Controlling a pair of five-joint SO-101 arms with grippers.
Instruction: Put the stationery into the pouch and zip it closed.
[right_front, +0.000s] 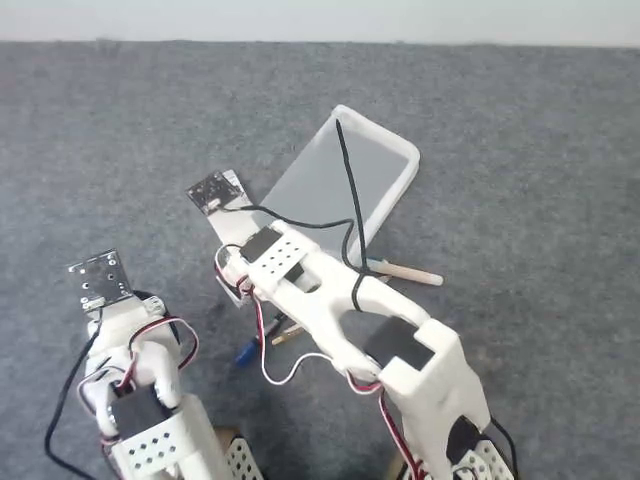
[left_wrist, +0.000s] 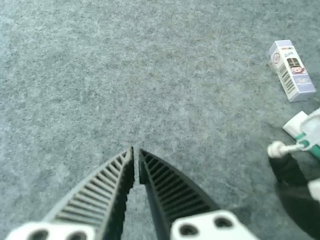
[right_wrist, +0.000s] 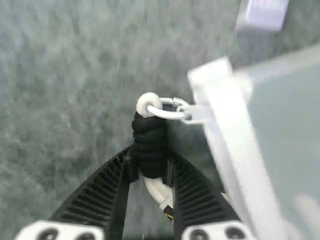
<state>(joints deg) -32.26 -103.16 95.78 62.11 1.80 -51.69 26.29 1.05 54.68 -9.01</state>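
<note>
The translucent white pouch (right_front: 340, 180) lies flat at the table's middle, seen close up in the right wrist view (right_wrist: 270, 150). My right gripper (right_wrist: 149, 160) is shut on the black zipper pull (right_wrist: 150, 142), whose white ring (right_wrist: 162, 109) links to the pouch's corner. That pull and ring also show in the left wrist view (left_wrist: 289, 160). A small eraser box (left_wrist: 291, 70) lies on the carpet beyond the pouch's corner (right_wrist: 262, 12). My left gripper (left_wrist: 136, 151) is shut on nothing, low over bare carpet. A wooden pencil (right_front: 405, 270) rests beside the pouch.
Grey carpet (right_front: 120, 130) covers the table. A blue-tipped item (right_front: 248, 350) and another wooden stick end (right_front: 285, 335) lie under the right arm (right_front: 340, 300). The left arm (right_front: 140, 400) stands at the near left. Black cable crosses over the pouch.
</note>
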